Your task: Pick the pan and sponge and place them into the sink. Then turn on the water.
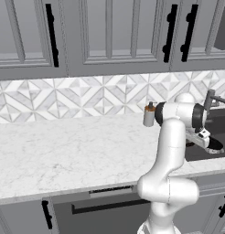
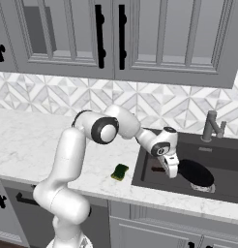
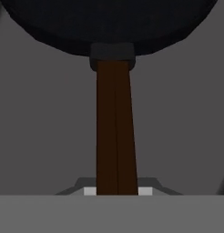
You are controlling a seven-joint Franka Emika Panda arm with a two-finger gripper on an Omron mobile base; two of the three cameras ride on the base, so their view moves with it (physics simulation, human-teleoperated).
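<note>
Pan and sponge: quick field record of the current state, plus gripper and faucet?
pan: black pan inside the sink, low over or on the basin floor
pan handle: brown handle runs between the fingertips
gripper: gripper over the sink, shut on the handle
sponge: yellow-green sponge on the counter, left of the sink
faucet: faucet behind the basin, no stream visible

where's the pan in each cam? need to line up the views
Left base view: the pan is at the far right edge, inside the sink, mostly hidden behind the arm.
Right base view: pan at centre right, low in the sink basin, just right of the gripper.
Hand view: pan body across the top, brown handle running down to the bottom centre.
Shared landmark: the faucet in both base views.
</note>
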